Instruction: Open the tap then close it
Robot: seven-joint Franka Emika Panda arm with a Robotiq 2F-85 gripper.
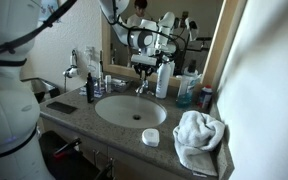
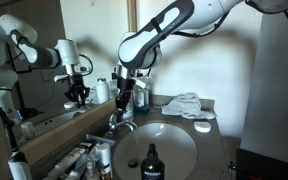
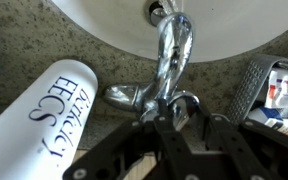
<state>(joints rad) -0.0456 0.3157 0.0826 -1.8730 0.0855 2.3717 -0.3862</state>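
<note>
As no water shows at the spout, the step in hand is judged to be the first, the opening of the tap [image 3: 172,50]; the closing is not yet begun. Task's thing: one tap, chrome, with a short spout reaching over the rim of the basin [image 3: 104,15]. It stands at the back edge of that basin on the speckled counter [image 3: 24,50]. End effector: one gripper [image 3: 181,120], low over the rear of the tap in the wrist view. Its dark fingers [image 3: 152,125] stand either side of the chrome handle part. Whether they press on it or merely straddle it cannot be told. In an exterior view the gripper [image 1: 144,70] hangs directly above the tap [image 1: 142,87], close to the mirror [image 1: 199,25]. Next move, as a judgement: the fingers open and come away from the handle. The white bottle stands near enough to be knocked. Counted otherwise:
- One white bottle [image 3: 44,115], just beside the tap.
- One dark pump bottle [image 2: 151,165], at the near side of the basin.
- One crumpled towel [image 1: 199,135].
- One small white dish [image 1: 150,137].
</note>
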